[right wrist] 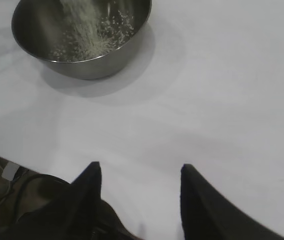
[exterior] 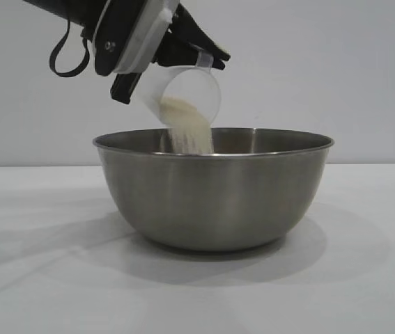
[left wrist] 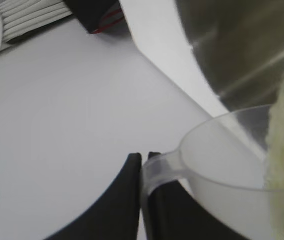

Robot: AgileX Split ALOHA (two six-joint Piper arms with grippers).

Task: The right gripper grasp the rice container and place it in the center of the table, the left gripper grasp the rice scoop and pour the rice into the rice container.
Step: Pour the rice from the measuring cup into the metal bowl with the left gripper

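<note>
Above the bowl (exterior: 214, 188), mid-table (exterior: 37, 278), the left gripper (exterior: 204, 59) clamps the scoop (exterior: 183, 94) by its handle, tipped so rice (exterior: 190, 129) streams in. A further tilt near the rim could spill grains. Right gripper (right wrist: 140, 172) waits well apart, jaws spread. No writing is legible

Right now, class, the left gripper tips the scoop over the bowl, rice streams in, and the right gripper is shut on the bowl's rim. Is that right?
One thing is wrong: the right gripper is open and apart from the bowl, as the right wrist view shows. The rest holds: the left gripper tips the scoop and rice streams in.
</note>
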